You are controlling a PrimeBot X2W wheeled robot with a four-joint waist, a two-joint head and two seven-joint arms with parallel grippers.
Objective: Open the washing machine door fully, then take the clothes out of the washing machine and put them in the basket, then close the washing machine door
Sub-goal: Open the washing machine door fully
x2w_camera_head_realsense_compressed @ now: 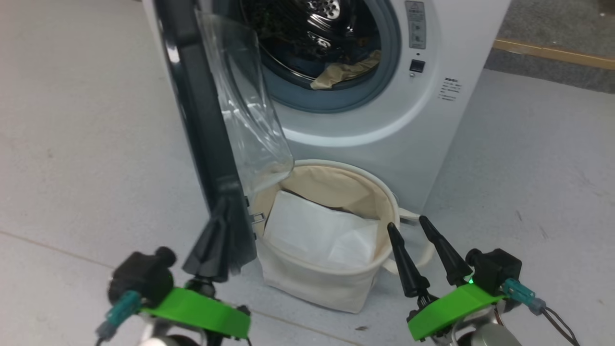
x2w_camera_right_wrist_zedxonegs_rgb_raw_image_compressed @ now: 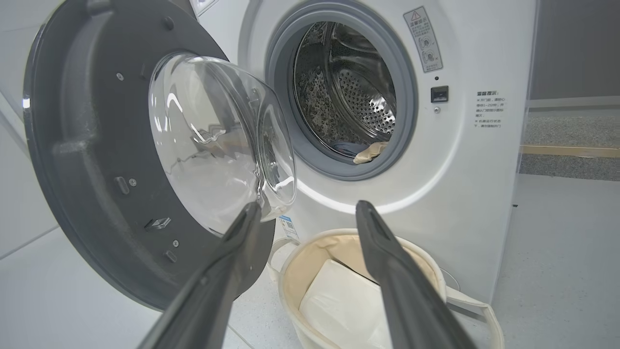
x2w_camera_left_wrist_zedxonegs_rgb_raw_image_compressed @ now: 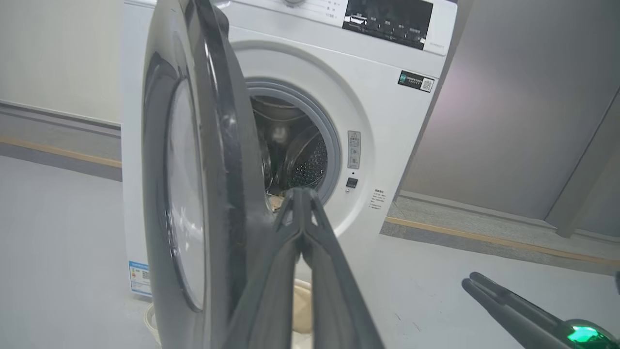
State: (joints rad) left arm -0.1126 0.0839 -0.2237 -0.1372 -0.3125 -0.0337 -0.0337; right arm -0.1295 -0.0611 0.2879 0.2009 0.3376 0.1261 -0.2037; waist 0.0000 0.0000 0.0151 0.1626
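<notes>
While door (x2w_camera_head_realsense_compressed: 192, 96) flanks basket (x2w_camera_head_realsense_compressed: 312, 288) | left jaws together at door | right jaws apart | white sheet (x2w_camera_head_realsense_compressed: 317, 230) inside

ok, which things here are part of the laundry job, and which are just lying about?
Job: washing machine; its door, standing open; clothes at the drum lip; basket; left gripper, shut by the door edge; right gripper, open.
Lying about: white folded sheet in the basket; yellow strip on the floor.

One washing machine (x2w_camera_head_realsense_compressed: 384, 139), one washing machine door (x2w_camera_head_realsense_compressed: 202, 120) and one basket (x2w_camera_head_realsense_compressed: 307, 283) are counted. At least two pieces of clothes (x2w_camera_head_realsense_compressed: 346, 72) and one white folded sheet (x2w_camera_head_realsense_compressed: 317, 235) are seen. Two grippers are counted: left gripper (x2w_camera_head_realsense_compressed: 224, 205), right gripper (x2w_camera_head_realsense_compressed: 407, 222).
</notes>
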